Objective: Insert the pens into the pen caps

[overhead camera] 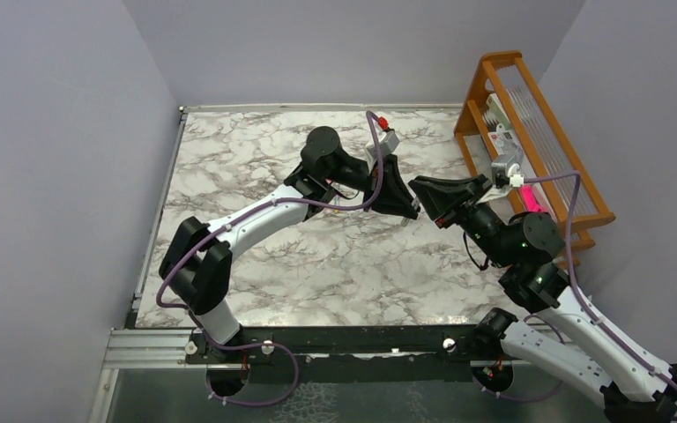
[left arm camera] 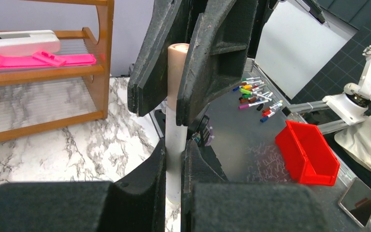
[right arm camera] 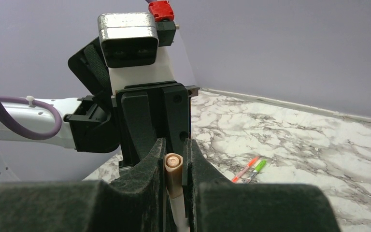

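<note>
My two grippers meet tip to tip above the middle of the table. The left gripper is shut on the whitish-grey barrel of a pen. The right gripper is shut on a tan pen cap. Cap and barrel stand in one line, the cap sitting over the barrel's end. Behind them on the marble lie two more pens side by side, an orange-red pen and one wearing a green cap.
A wooden rack stands at the table's right edge, holding a pink item and a white box. Beyond the table's near edge are a red bin and several loose markers.
</note>
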`<state>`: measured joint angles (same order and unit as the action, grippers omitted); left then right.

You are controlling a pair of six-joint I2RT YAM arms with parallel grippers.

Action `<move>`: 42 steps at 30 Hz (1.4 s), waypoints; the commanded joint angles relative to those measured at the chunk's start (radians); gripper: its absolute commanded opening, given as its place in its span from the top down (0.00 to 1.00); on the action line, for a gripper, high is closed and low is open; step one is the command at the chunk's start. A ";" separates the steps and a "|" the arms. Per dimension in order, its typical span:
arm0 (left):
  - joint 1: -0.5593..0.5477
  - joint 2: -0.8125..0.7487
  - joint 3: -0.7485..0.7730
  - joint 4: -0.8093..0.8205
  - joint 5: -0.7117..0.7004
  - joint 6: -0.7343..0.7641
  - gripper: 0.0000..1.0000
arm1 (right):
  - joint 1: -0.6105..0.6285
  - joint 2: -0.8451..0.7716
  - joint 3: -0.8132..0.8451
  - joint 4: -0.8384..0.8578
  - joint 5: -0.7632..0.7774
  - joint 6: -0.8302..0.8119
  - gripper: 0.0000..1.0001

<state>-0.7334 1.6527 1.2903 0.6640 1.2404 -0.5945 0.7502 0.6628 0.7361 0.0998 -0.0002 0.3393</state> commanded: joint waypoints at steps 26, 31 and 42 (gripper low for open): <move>0.028 -0.012 0.138 0.261 -0.334 -0.050 1.00 | 0.051 -0.033 -0.210 -0.450 -0.314 0.159 0.99; 0.030 -0.052 -0.045 0.260 -0.340 -0.022 1.00 | 0.052 -0.119 -0.166 -0.377 -0.189 0.179 0.86; 0.093 -0.029 -0.272 0.262 -0.424 -0.033 1.00 | 0.052 -0.197 -0.128 -0.483 0.200 0.225 0.58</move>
<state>-0.6540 1.6215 1.0519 0.8581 0.9390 -0.6334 0.7979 0.5076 0.6273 -0.2615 0.0978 0.5240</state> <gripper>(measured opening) 0.087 0.418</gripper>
